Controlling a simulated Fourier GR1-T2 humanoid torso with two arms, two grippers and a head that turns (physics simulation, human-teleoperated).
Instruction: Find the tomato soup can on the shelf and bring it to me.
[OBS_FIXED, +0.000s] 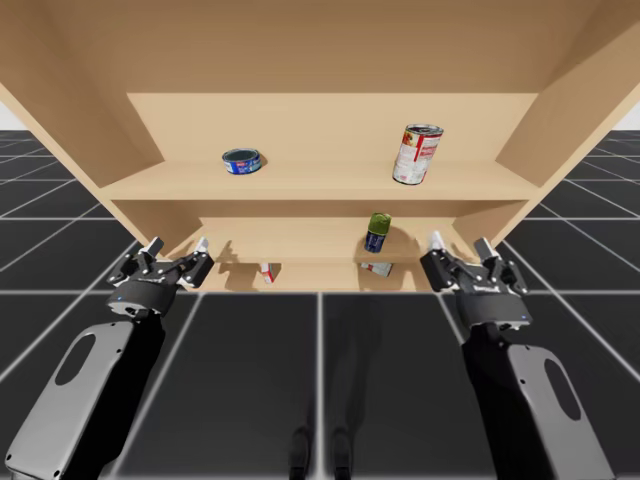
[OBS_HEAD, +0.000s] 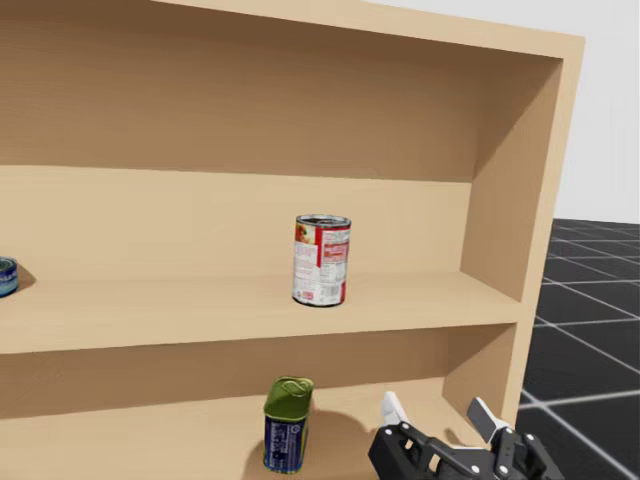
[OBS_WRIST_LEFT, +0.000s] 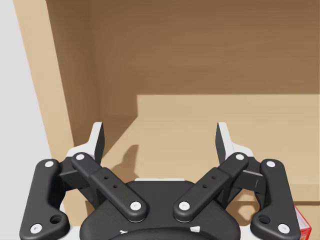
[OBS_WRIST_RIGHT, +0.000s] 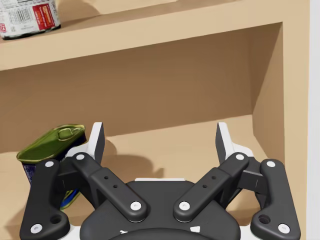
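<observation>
Upright red-and-white can (OBS_FIXED: 417, 154) on upper shelf (OBS_FIXED: 320, 180), left tool (OBS_FIXED: 178, 246) and right tool (OBS_FIXED: 459, 243) lower down — both spread open

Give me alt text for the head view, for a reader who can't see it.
A red and white can stands upright on the upper board of a wooden shelf, a flat blue can at that board's far left. Below, a green-topped blue can stands on the lower board, with my right end effector open beside it, touching nothing.
</observation>
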